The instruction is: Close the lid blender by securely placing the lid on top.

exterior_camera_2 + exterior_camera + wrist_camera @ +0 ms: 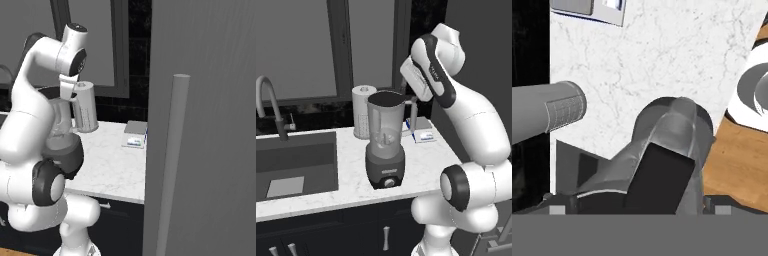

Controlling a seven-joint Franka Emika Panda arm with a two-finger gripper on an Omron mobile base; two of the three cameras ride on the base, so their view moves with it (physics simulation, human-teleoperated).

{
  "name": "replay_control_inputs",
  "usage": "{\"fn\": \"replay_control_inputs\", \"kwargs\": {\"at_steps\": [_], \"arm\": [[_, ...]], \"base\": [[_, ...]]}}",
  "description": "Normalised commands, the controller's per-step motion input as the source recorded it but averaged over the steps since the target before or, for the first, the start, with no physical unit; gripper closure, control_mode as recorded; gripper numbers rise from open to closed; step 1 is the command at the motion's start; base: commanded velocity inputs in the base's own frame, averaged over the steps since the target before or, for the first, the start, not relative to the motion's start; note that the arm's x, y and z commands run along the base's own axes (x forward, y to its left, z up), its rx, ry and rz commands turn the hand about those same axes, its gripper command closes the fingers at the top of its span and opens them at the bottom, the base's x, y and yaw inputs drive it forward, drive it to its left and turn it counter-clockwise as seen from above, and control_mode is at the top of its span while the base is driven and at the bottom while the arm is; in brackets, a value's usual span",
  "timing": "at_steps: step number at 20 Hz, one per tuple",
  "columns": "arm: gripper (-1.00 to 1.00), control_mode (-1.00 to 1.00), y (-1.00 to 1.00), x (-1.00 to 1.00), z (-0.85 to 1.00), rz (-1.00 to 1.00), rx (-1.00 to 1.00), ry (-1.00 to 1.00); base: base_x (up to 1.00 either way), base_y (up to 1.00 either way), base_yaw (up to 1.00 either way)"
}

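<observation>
The blender (385,150) stands on the white marble counter (351,170), a translucent grey jar on a dark base with a front knob. The flat black lid (386,96) lies across the jar's mouth, its small tab pointing right toward the hand. My gripper (409,95) hovers at the jar's upper right rim, right by the tab. The hand view looks straight down the blender (674,132) past the lid's black tab (659,175). My gripper (639,210) shows two small tips set wide apart, open, with nothing visibly pinched. In the right base view the arm hides most of the jar.
A white paper towel roll (362,111) (85,107) (549,110) stands just behind the blender. A small box (423,135) (135,135) lies at the counter's back right. Left are the sink (296,160) and faucet (268,100). A tall grey cabinet panel (210,125) bounds the right.
</observation>
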Motion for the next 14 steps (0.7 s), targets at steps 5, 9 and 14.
{"fn": "replay_control_inputs", "kwargs": {"at_steps": [5, 9, 14], "arm": [[-1.00, -1.00, 0.00, -0.83, 0.11, 0.00, 0.00, -0.19], [-1.00, -1.00, 0.00, -1.00, 0.00, -0.01, 0.00, -0.17], [-1.00, -1.00, 0.00, -1.00, 0.00, -0.03, 0.00, -0.15]], "base": [[0.00, 0.00, 0.00], [0.00, 0.00, 0.00], [0.00, 0.00, 0.00]]}}
